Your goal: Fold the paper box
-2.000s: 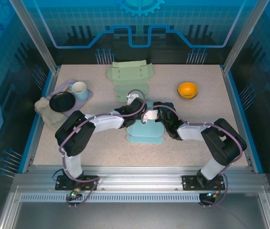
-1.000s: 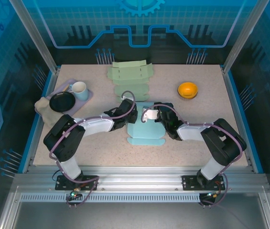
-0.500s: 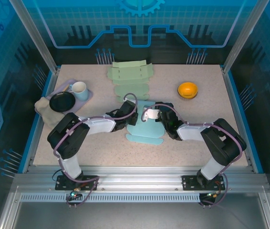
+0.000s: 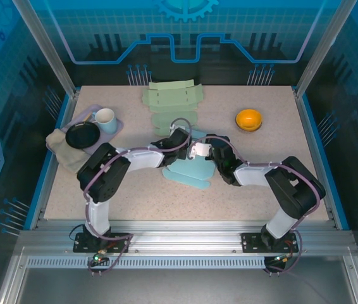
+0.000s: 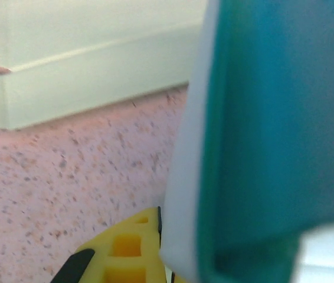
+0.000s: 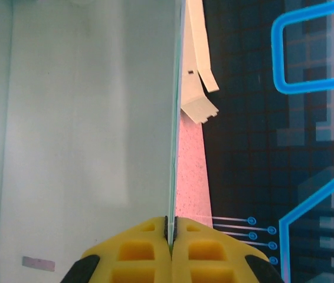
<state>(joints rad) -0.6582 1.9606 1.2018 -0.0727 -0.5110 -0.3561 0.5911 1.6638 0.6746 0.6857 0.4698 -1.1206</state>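
Note:
The light blue paper box (image 4: 188,172) lies partly folded at the table's middle, its far side raised between the two grippers. My left gripper (image 4: 179,142) is shut on the box's upright left flap; in the left wrist view that flap (image 5: 273,130) stands blurred and teal against one yellow finger (image 5: 125,253). My right gripper (image 4: 199,151) is shut on the thin edge of another panel. In the right wrist view, the right gripper (image 6: 171,231) pinches that edge, and the pale panel (image 6: 90,135) spreads to the left.
Flat pale green box blanks (image 4: 172,96) lie at the back centre, one close behind the grippers (image 4: 174,119). An orange bowl (image 4: 248,119) sits back right. At the left are a cup (image 4: 105,118), a black plate (image 4: 82,135) and a cloth (image 4: 59,143).
My left gripper moved right toward the box and closed on its flap. The box has turned and its near edge has swung left. The right gripper stayed shut.

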